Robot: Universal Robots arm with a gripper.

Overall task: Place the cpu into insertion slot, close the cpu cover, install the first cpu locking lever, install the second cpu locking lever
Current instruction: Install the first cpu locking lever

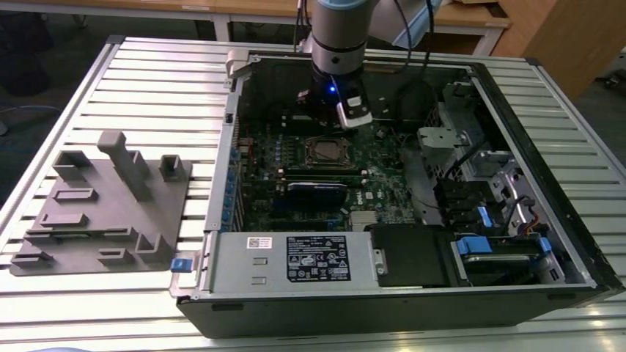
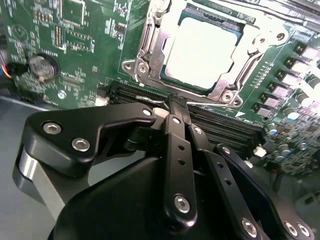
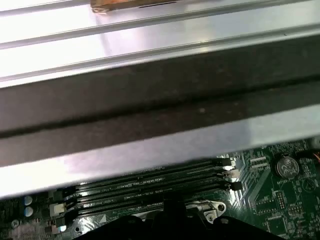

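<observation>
The cpu (image 2: 202, 52) lies flat in the insertion slot (image 1: 325, 150) on the green motherboard (image 2: 85, 45), its silver top showing through the window of the cpu cover (image 2: 150, 60), which lies down over it. Thin metal levers (image 2: 248, 65) run along two sides of the frame. My gripper (image 2: 177, 105) is shut with nothing between its black fingers (image 2: 172, 130). It hovers over the memory slots (image 2: 225, 125) just beside the socket. In the exterior view the gripper (image 1: 335, 121) hangs inside the open case, just behind the socket.
The open computer case (image 1: 509, 95) lies on a slatted metal table (image 1: 146, 81). Its wall (image 3: 160, 105) passes close by in the first wrist view. A grey fixture (image 1: 98, 205) sits on the exterior view's left. Drive bays and cables (image 1: 479, 191) crowd the right. A coin battery (image 2: 42, 67) sits on the board.
</observation>
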